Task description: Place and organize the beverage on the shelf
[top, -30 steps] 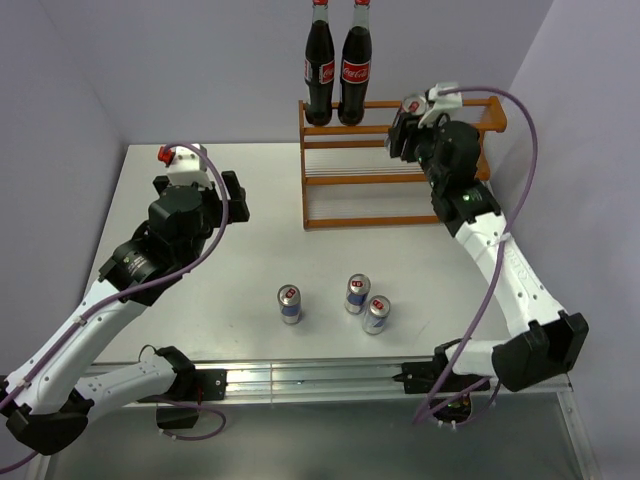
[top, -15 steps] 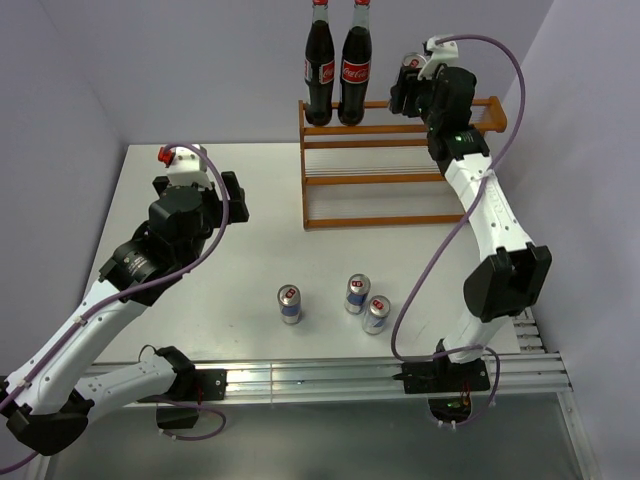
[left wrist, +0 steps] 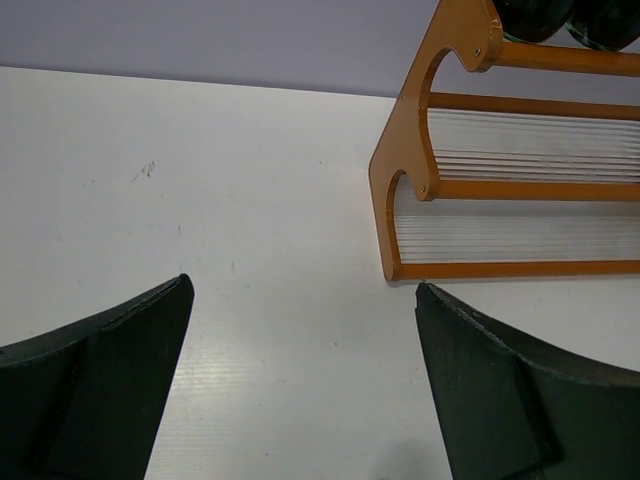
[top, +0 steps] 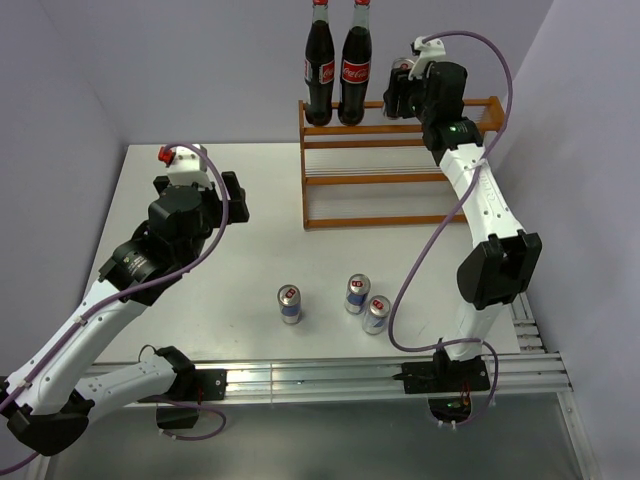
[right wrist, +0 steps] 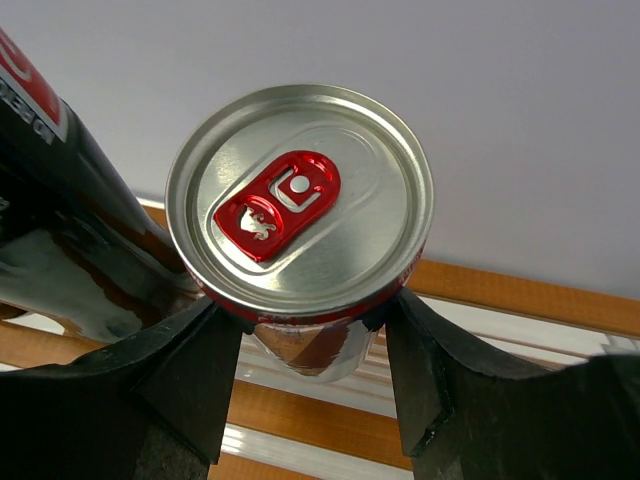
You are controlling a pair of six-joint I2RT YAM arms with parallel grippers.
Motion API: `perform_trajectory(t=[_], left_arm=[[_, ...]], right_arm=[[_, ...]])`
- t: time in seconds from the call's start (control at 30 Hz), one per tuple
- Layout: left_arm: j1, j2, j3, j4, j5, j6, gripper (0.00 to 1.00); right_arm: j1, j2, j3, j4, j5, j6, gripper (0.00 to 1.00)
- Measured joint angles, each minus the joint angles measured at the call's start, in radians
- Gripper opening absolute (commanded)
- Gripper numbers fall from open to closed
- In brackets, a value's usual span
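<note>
Currently a can [right wrist: 298, 205] is clamped by the right gripper [right wrist: 310, 345], the left gripper [left wrist: 300, 370] spread wide. The adjacent bottle [right wrist: 55, 215] could be toppled by sideways drift

We find the shelf [top: 370, 221] orange-brown, with each tier striped by thin pale slats. Both cola bottles [top: 320, 95] [top: 354, 95] are near-black, with red caps and red labels bearing white script. The three cans [top: 290, 305] [top: 357, 295] [top: 377, 315] are blue and silver, and each silver lid carries a red tab. The fourth can [right wrist: 300, 215] shows a brushed silver lid, a glossy red tab stamped with a small bull, and a thin red band under the rim. The fingers of the right end effector [right wrist: 300, 322] and the left end effector [left wrist: 302, 285] are matte black. The tabletop [top: 260, 200] is white with faint grey scuffs, and the walls [top: 180, 60] are pale lilac. The arms [top: 100, 310] [top: 490, 210] are white with black joints, and their cables [top: 420, 270] are purple.
</note>
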Motion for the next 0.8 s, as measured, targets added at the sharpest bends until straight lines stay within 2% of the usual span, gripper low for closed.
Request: perform_trajectory(t=[0.13,0.2,0.23,0.4,0.43,0.47,0.63,0.8], left_arm=[[0.0,0.0,0.0,0.0,0.006,-0.001,0.99],[0.001,0.0,0.0,0.0,0.012,-0.001,0.99],[0.001,0.0,0.0,0.0,0.013,-0.001,0.99],[0.005,0.0,0.0,0.0,0.021,-0.001,1.0],[0.005,0.0,0.0,0.0,0.023,0.0,0.99],[0.006,0.001,0.0,0.0,0.025,0.0,1.0],[0.006,0.006,0.0,0.0,0.027,0.0,1.0],[0.006,0.008,0.0,-0.001,0.03,0.001,1.0]], right_arm=[[0.0,0.024,0.013,-0.017,-0.007,-0.012,0.11],[0.0,0.034,0.018,-0.008,-0.008,-0.018,0.22],[0.0,0.034,0.018,-0.01,-0.008,-0.019,0.33],[0.0,0.034,0.018,-0.011,-0.01,-0.029,0.59],[0.0,0.034,0.018,-0.011,-0.01,-0.029,0.76],[0.0,0.034,0.018,-0.011,-0.011,-0.032,0.85],[0.0,0.034,0.018,-0.001,-0.012,-0.036,0.96],[0.0,0.029,0.016,0.0,-0.011,-0.035,1.0]])
